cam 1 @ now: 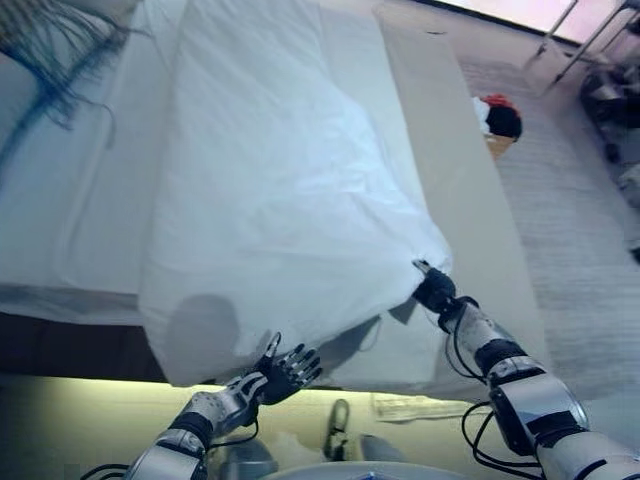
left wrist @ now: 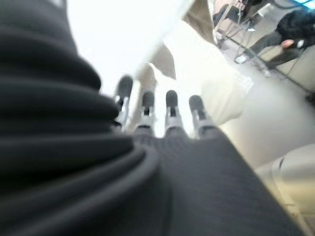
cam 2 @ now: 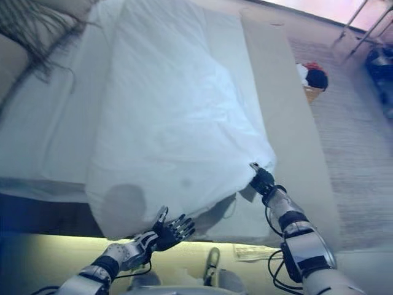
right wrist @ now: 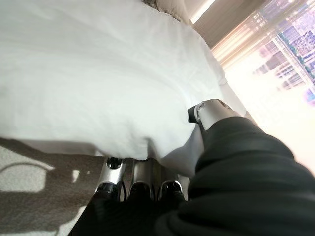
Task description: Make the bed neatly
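Note:
A white duvet lies along the bed, and its near edge hangs over the foot. My right hand is shut on the duvet's near right corner. In the right wrist view the thumb lies on top of the cloth and the fingers run under it. My left hand is open with fingers spread. It sits just below the duvet's hanging near edge and holds nothing. The left wrist view shows its fingers straight before the white cloth.
A tasselled dark blue throw lies at the bed's far left. The beige bed edge runs along the right. On the carpet to the right stands a basket with red and black things. Chair legs stand at the far right.

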